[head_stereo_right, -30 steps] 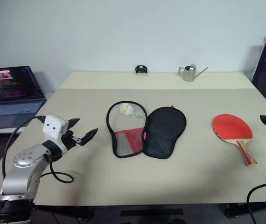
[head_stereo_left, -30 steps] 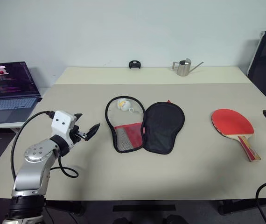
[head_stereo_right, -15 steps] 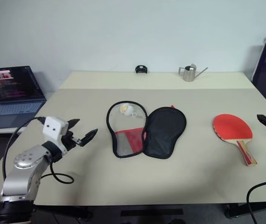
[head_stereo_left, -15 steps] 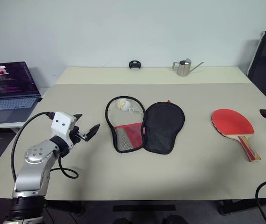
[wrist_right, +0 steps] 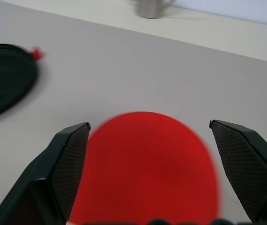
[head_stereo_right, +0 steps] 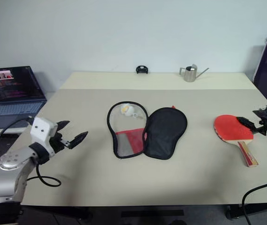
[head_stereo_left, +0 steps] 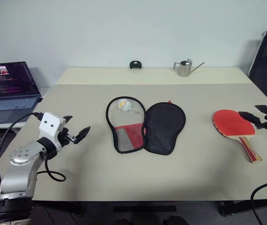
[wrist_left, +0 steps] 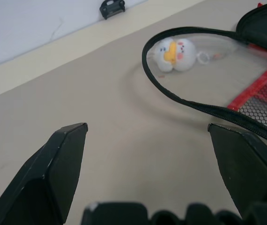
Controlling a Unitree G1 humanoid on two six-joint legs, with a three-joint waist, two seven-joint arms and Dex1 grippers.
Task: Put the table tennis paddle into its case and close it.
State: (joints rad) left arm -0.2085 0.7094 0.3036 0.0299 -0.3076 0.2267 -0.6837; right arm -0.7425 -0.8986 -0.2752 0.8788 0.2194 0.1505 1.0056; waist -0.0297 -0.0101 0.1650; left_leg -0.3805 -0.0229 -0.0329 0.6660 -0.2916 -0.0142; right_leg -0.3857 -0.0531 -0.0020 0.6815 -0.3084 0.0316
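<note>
Silver metal left arm [head_stereo_left: 21, 161], white wrist block, black cable, black-fingered left gripper [head_stereo_left: 75, 132]

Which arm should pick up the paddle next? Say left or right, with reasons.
Right. The right gripper hangs open beside the table tennis paddle; the left gripper is to the left of the open case.

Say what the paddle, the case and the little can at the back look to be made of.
Table tennis paddle: matte red rubber face; striped handle, seemingly wood. Case: soft black fabric lining, lying flat and open, with a zip edge and a mesh pocket. Watering can: probably brushed metal, given its dull silver sheen.
</note>
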